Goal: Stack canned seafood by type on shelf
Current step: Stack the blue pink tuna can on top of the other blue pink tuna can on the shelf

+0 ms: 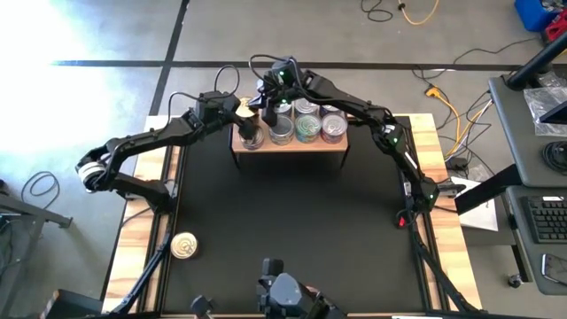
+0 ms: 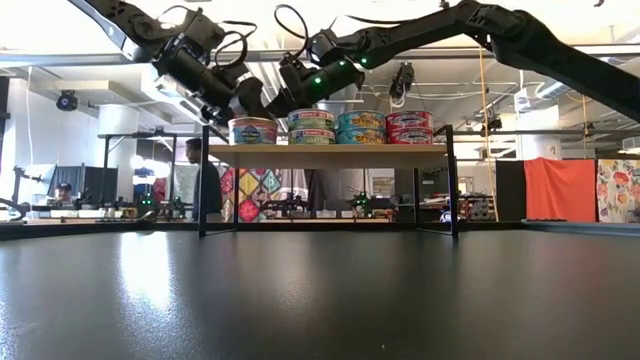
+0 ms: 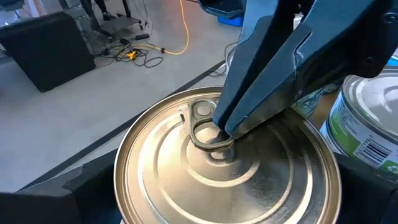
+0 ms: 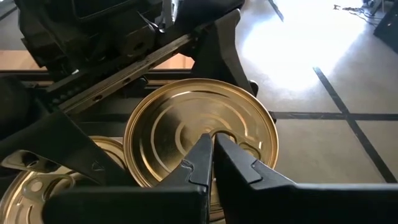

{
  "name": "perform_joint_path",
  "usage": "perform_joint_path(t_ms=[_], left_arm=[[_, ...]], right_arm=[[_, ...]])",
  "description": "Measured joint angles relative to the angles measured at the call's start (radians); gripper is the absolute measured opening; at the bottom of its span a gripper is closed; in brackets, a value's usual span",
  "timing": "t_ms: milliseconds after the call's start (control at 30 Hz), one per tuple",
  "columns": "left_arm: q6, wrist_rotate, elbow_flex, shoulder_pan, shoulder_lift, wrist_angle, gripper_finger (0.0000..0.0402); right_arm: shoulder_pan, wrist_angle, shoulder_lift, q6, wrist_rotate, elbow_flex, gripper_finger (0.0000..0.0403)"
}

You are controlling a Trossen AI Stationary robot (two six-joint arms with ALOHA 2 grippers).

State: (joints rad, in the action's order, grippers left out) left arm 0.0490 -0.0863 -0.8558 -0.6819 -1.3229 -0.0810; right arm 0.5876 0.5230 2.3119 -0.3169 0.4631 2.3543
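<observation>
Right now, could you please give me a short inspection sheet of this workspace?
Surface: black table, wooden edges, mostly bare.
Job's things: cans stacked on the shelf; a gold-lidded can at its left end; one loose can near the table's front left corner.
Clutter: nothing seen.
Grippers: left gripper with jaws wide around the gold-lidded can; right gripper shut, tips pressing on that lid.
Cables: loose on the floor.
Surroundings: a desk with a keyboard to the right; people in the room behind.
</observation>
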Motion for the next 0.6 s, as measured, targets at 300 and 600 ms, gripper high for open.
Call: perform_joint_path(t_ms=[300, 600], left_arm=[[0.026, -0.023, 0.000, -0.003, 0.016, 0.019, 0.0399], [0.018, -0.024, 0.000, -0.014, 0.017, 0.028, 0.0399]], right_arm=[[-0.001, 0.014, 0.000, -0.032, -0.015, 0.001, 0.0012], [-0.001, 0.019, -0.001, -0.062, -0.045, 0.002, 0.0012]])
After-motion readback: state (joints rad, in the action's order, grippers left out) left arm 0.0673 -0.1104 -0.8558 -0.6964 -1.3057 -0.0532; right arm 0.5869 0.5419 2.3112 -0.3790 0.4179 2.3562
